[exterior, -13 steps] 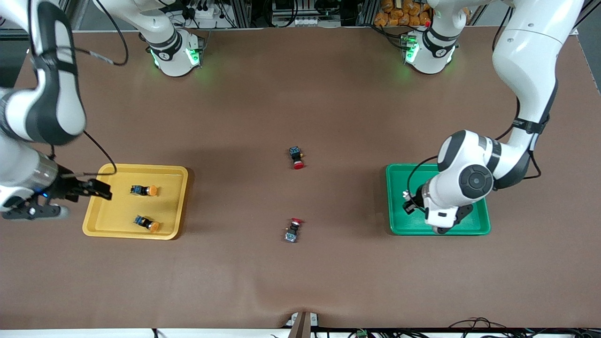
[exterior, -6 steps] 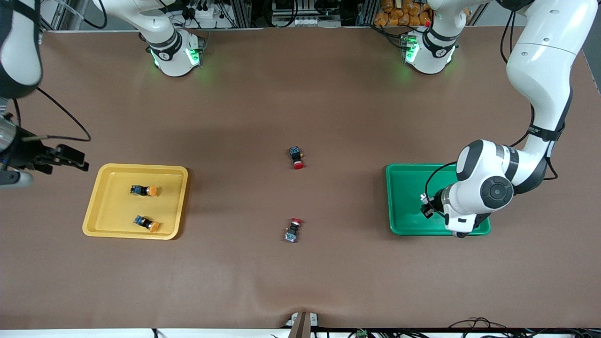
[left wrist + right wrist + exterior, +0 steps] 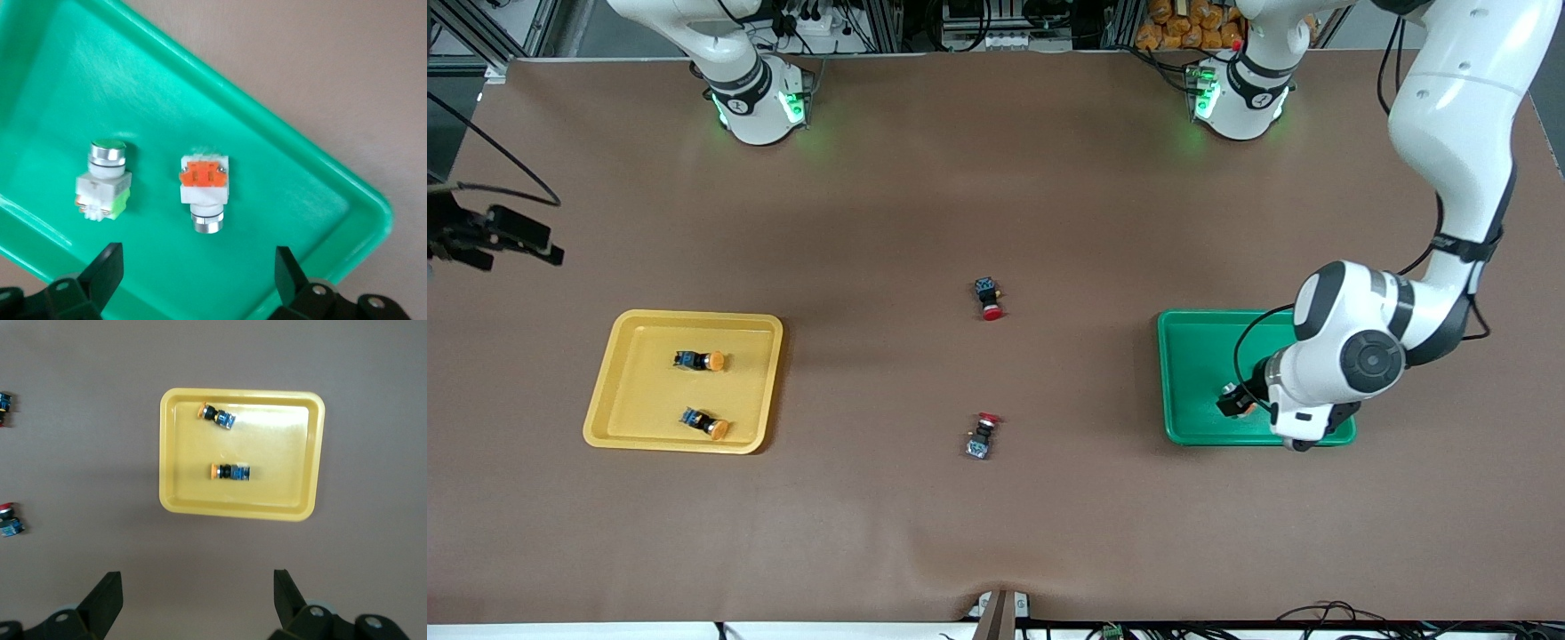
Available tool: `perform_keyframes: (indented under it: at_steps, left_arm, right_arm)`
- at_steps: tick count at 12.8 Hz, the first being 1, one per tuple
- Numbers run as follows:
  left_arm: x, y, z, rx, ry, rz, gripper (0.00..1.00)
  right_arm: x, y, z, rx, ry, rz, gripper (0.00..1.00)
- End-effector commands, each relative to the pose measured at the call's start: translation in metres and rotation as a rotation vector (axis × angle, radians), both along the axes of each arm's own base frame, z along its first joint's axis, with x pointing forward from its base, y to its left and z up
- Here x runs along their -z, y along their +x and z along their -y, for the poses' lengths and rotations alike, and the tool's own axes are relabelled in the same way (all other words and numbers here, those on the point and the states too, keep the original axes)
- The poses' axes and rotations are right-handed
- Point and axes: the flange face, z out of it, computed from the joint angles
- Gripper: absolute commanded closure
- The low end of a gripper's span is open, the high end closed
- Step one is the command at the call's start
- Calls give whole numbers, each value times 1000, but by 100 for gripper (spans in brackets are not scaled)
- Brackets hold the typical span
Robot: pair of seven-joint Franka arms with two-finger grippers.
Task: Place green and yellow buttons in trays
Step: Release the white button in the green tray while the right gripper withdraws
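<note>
The green tray (image 3: pixel 1192 356) holds two whitish buttons, one with a green patch (image 3: pixel 103 183) and one with an orange patch (image 3: pixel 205 187), lying side by side and apart. My left gripper (image 3: pixel 198 263) is open and empty well above the tray floor beside them, touching neither. The yellow tray (image 3: pixel 640 400) holds two yellow-capped buttons (image 3: pixel 701 360) (image 3: pixel 705 423), which also show in the right wrist view (image 3: pixel 217 415) (image 3: pixel 230 472). My right gripper (image 3: pixel 197 587) is open and empty, high over bare table at the right arm's end.
Two red-capped black buttons lie on the brown table between the trays, one farther from the front camera (image 3: pixel 988 298) and one nearer (image 3: pixel 982 436). In the front view, the left arm's wrist (image 3: pixel 1343 364) covers the green tray's corner.
My right gripper has risen and pulled away from the yellow tray toward the table's edge. My left arm has shifted a little over the green tray toward its own end.
</note>
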Motion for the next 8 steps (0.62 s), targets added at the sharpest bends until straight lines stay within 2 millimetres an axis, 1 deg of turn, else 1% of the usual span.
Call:
perform_keyframes:
  at_steps: [1,2,3,4,5,6,7,8]
  left_arm:
    - [-89,-8,-3,84,55,85,0]
    - [-128,-12,-3,96,74,136,0]
    - [-155,-20,-3,132,96,144,0]
    - [-184,-24,-5,175,110,160,0]
    - [-209,-29,-10,190,113,146,0]
    - [-244,-35,-36,152,64,134,0]
    - [-273,-37,-55,171,15,135,0]
    - [-289,-43,-60,216,11,101,0]
  right_arm:
    - [-12,-13,-3,42,-16,-13,0]
    - [-19,-16,-2,42,-16,-8,0]
    - [-32,-21,-3,41,-16,2,0]
    - [-39,-24,-1,43,-22,2,0]
    - [-41,-24,-4,51,-26,-3,0]
    - [-40,-26,-6,93,-27,-28,0]
    - [-38,-29,-9,110,-28,-51,0]
    - [-39,-30,-9,110,-30,-52,0]
